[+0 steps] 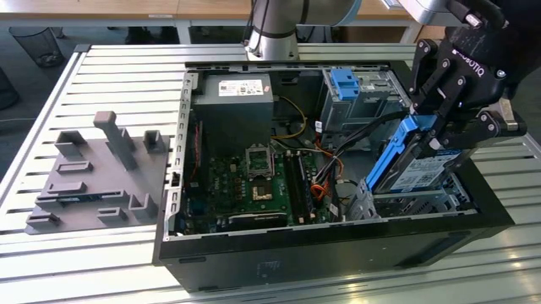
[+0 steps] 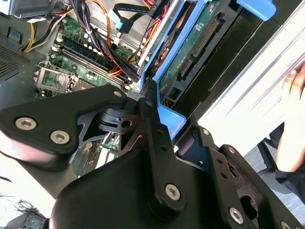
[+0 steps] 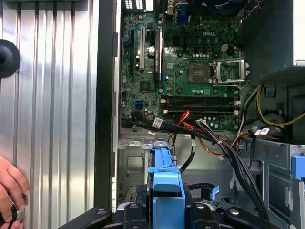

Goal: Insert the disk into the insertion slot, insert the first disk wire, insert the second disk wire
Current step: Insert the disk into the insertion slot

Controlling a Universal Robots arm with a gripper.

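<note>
My gripper (image 1: 446, 126) pinches the disk (image 1: 414, 168), tilted, at three o'clock of the case (image 1: 338, 253) in the exterior view, over the insertion slot (image 1: 414, 202); I'd worry its corner jams on the rim; wires (image 1: 317, 190) at its nine o'clock could snag.

A slatted aluminium table (image 1: 110, 69) takes up the near part of the room, its pale ribs catching bright light. Beyond it the floor (image 1: 118, 35) is dark grey. Far back runs a wooden desk (image 1: 127, 7) on white legs, with a black mesh wastebasket (image 1: 35, 45) at the exterior view's left.
</note>
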